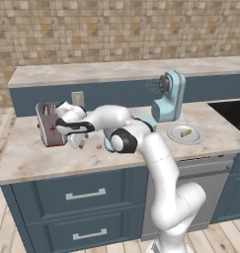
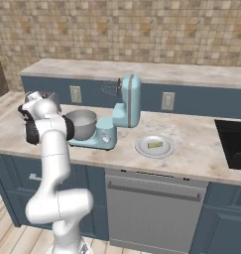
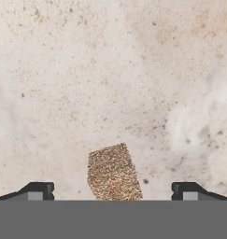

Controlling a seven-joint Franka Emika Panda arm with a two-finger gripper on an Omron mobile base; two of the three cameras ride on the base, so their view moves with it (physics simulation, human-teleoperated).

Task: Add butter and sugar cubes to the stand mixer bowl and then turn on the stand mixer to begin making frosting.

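Note:
My gripper (image 3: 112, 190) points down at the counter and is open, its two tips wide apart. One of the sugar cubes (image 3: 113, 172), tan and speckled, lies on the counter between the tips, touching neither. In the left base view the gripper (image 1: 78, 142) hangs low over the counter's left part, and a second sugar cube (image 1: 99, 146) lies just to its right. The light blue stand mixer (image 2: 127, 104) has its head tilted up, with the grey stand mixer bowl (image 2: 81, 124) on its base. The butter (image 2: 154, 144) rests on a white plate (image 2: 142, 149) right of the mixer.
A grey, red-marked boxy appliance (image 1: 51, 123) stands just left of the gripper. A raised ledge (image 1: 92, 71) and tiled wall run behind the counter. A dark sink (image 2: 233, 144) lies at the far right. My own arm crosses in front of the mixer's base.

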